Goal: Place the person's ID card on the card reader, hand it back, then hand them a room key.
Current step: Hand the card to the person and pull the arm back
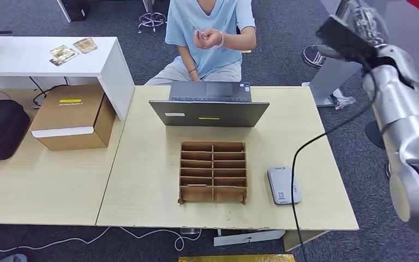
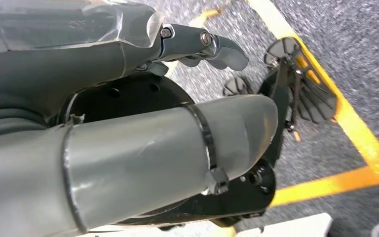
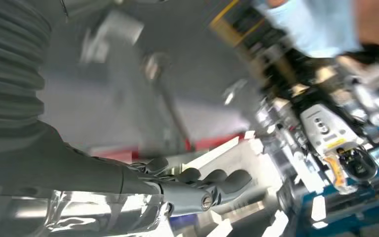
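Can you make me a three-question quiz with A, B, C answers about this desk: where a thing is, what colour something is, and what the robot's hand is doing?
1. Where does the small grey card reader lie?
A. To the right of the brown cardboard divider tray, seen from the head camera
B. On top of the grey laptop
C. On the white side table

2. What colour is the seated person's shirt?
A. Red
B. Light blue
C. Black

3. What is the robot's raised right hand doing?
A. Holding a card
B. Pressing the laptop
C. Holding nothing, up in the air

Answers:
1 A: the reader sits on the wooden desk beside the tray.
2 B: the shirt is plainly light blue.
3 C: in the right wrist view the fingers are open with nothing in them.
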Action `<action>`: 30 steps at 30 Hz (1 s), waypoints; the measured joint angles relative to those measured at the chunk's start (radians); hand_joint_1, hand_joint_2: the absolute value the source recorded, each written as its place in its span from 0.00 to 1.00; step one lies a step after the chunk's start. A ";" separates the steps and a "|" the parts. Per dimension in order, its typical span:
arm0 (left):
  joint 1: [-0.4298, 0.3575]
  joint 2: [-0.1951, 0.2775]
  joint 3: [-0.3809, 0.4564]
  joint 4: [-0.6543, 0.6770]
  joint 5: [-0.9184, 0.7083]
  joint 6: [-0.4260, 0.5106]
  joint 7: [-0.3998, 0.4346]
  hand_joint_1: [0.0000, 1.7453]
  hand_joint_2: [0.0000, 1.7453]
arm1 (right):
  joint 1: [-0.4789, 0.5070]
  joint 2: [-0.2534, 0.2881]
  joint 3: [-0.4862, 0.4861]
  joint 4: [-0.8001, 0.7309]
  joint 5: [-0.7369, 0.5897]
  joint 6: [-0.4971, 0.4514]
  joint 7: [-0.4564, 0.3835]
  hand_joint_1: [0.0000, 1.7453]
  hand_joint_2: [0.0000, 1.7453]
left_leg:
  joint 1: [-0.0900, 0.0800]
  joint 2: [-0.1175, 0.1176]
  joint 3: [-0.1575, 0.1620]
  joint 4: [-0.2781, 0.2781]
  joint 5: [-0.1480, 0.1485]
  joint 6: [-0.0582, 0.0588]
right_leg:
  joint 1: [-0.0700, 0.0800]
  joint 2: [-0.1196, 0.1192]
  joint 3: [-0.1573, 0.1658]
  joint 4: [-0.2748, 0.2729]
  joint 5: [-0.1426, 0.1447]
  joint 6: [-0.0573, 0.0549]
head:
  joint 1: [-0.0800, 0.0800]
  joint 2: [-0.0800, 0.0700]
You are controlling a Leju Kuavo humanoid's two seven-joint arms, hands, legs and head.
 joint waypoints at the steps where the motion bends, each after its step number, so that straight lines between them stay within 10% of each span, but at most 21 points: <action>1: 0.005 -0.002 0.005 0.000 0.004 -0.006 -0.006 0.00 0.00 | 0.066 -0.042 -0.072 -0.053 -0.121 0.069 -0.044 0.00 1.00 | 0.001 -0.004 0.001 0.000 -0.001 0.001 | 0.001 -0.004 0.003 -0.001 -0.001 0.001 | 0.000 0.000; 8: 0.018 -0.009 0.024 0.000 0.013 -0.027 -0.015 0.00 0.00 | 0.508 -0.208 -0.426 -0.420 -0.701 0.338 -0.029 0.00 1.00 | -0.001 -0.002 0.001 -0.001 -0.005 0.007 | -0.001 -0.002 0.004 -0.003 -0.003 0.003 | 0.000 0.000; 14: 0.024 -0.007 0.024 0.000 0.010 -0.054 -0.014 0.00 0.00 | 0.983 -0.133 -0.724 -0.806 -1.489 0.542 0.062 0.00 1.00 | 0.001 -0.014 0.000 -0.003 -0.007 0.006 | 0.001 -0.014 0.009 -0.004 -0.010 0.003 | 0.000 0.000; 24: 0.024 0.008 0.023 0.000 -0.015 -0.057 0.029 0.00 0.00 | 1.445 0.287 -0.737 -1.197 -1.022 0.579 0.026 0.00 1.00 | 0.002 0.005 0.009 -0.007 -0.012 0.000 | 0.002 0.004 0.008 -0.002 -0.014 -0.002 | 0.000 0.000; 27: 0.023 0.014 0.021 0.000 -0.025 -0.052 0.049 0.00 0.00 | 1.496 0.341 -0.627 -1.217 -0.824 0.465 -0.051 0.00 1.00 | 0.002 0.009 0.010 -0.008 -0.012 0.000 | 0.002 0.008 0.008 -0.002 -0.013 -0.003 | 0.000 0.000; 30: 0.021 0.017 0.021 0.000 -0.027 -0.018 0.059 0.00 0.00 | 1.506 0.352 -0.456 -1.217 -0.524 0.162 -0.119 0.00 1.00 | 0.002 0.012 0.011 -0.008 -0.012 0.000 | 0.002 0.010 0.008 -0.001 -0.012 -0.004 | 0.000 0.000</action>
